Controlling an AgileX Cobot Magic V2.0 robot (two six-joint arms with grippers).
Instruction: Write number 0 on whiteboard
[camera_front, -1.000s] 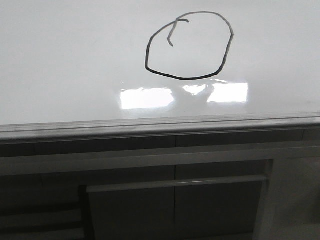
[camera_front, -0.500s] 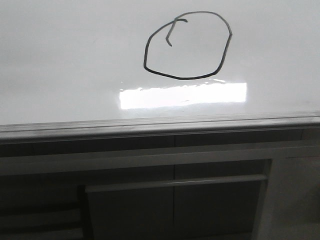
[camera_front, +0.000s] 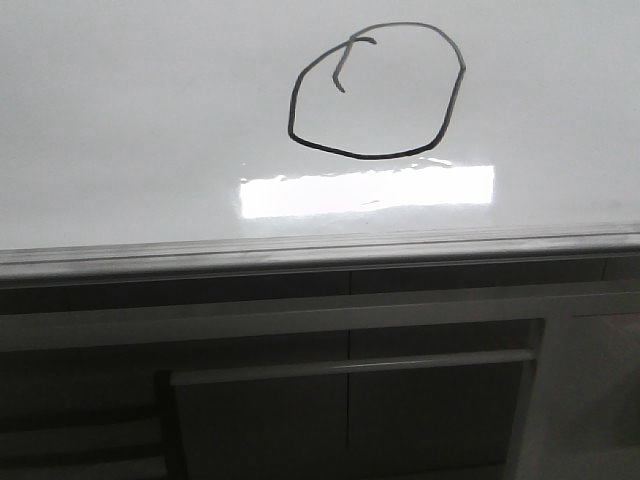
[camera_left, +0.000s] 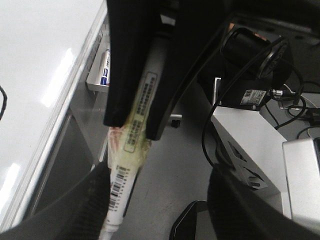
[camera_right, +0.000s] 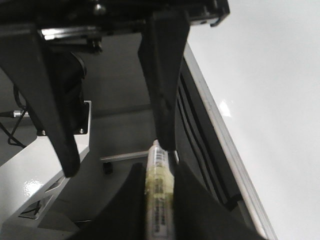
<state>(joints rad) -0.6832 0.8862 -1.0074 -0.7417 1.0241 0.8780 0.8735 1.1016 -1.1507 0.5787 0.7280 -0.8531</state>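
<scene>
The number 0 (camera_front: 378, 92) sits near the whiteboard's (camera_front: 140, 120) upper edge (right of centre); the left gripper (camera_left: 135, 127) clamps a marker (camera_left: 131, 165); the right gripper (camera_right: 117, 155) stands spread.

A bright rectangular glare (camera_front: 366, 190) lies on the glossy surface; dark cabinet panels (camera_front: 350, 410) sit under the grey rail, with a pale horizontal bar (camera_front: 350, 367) across them; a small tray holding a blue-labelled marker (camera_left: 104, 67) hangs by the rail; black cables (camera_left: 280, 90) loop over a white metal stand (camera_left: 245, 145)
</scene>
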